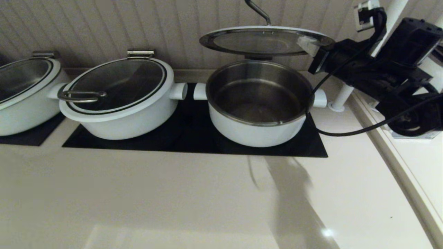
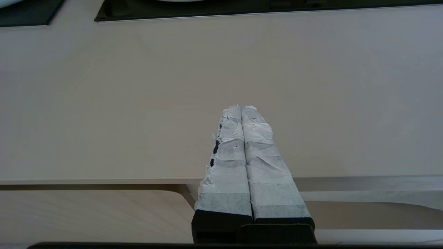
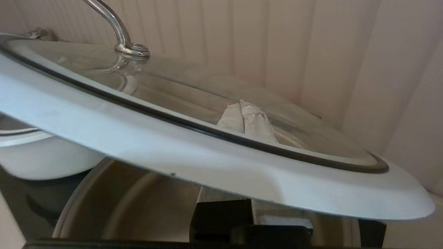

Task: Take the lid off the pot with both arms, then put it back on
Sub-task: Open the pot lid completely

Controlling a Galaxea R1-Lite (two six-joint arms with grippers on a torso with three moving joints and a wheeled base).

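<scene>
The pot [image 1: 258, 129] stands open on the right of the black hob, its steel liner empty. The lid [image 1: 263, 40] is tilted up above it, held at the back by its hinge, its steel handle [image 1: 258, 10] pointing up. My right gripper [image 1: 306, 44] is shut and sits under the lid's right edge, touching its underside. In the right wrist view its taped fingertips [image 3: 258, 124] show through the glass, past the lid's white rim [image 3: 207, 162]. My left gripper [image 2: 241, 108] is shut and empty over the bare counter near its front edge, out of the head view.
A second white pot [image 1: 117, 114] with a closed loop-handled lid stands left of the open one, knob to knob. A third pot [image 1: 20, 103] is at the far left. The wall runs close behind. A white post [image 1: 341, 100], a black cable [image 1: 346, 133] and a raised ledge lie at the right.
</scene>
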